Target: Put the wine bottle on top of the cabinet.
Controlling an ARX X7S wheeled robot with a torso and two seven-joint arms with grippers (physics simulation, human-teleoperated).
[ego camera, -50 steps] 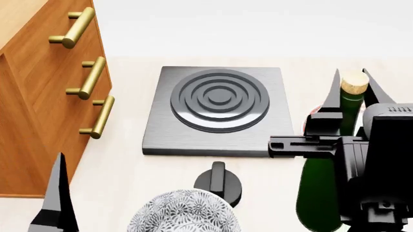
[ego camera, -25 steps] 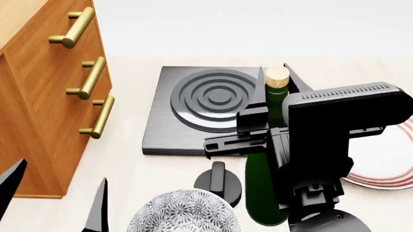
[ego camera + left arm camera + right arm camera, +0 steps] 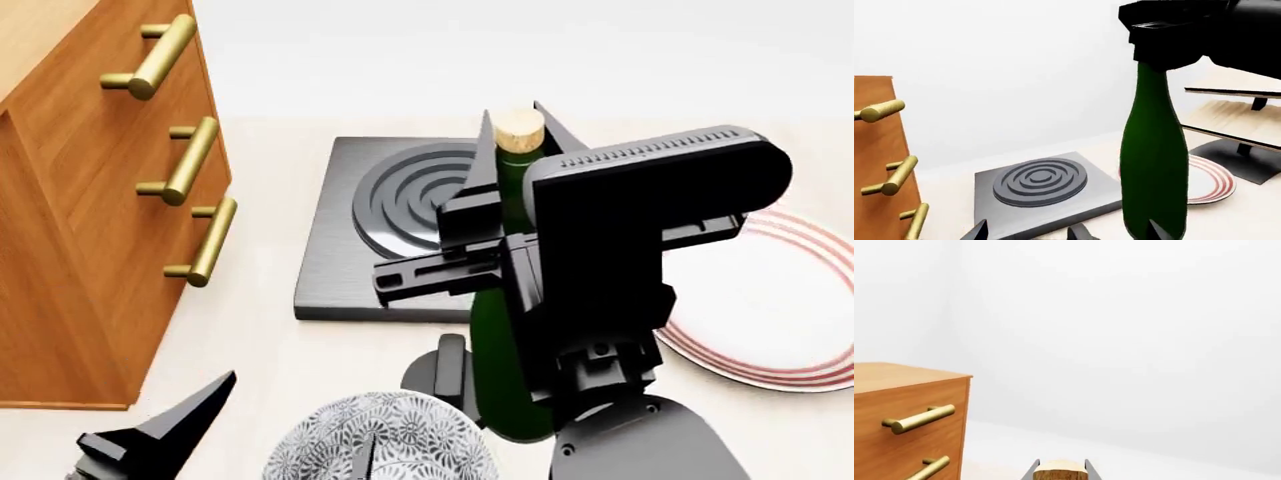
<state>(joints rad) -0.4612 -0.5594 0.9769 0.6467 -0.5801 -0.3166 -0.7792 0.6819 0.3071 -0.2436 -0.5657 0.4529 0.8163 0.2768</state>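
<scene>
Right gripper (image 3: 514,150) is clamped on the neck of the wine bottle (image 3: 497,330), cork poking up between its fingers. The bottle hangs upright over the worktop (image 3: 267,350), in front of the hob (image 3: 334,260), well clear of the cabinet (image 3: 67,230). Left gripper (image 3: 147,435) is low at the worktop's near edge; its grip I can't tell.

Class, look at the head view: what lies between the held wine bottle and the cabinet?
The grey hob plate, its black knob and the white bowl lie between the wine bottle and the cabinet.
</scene>
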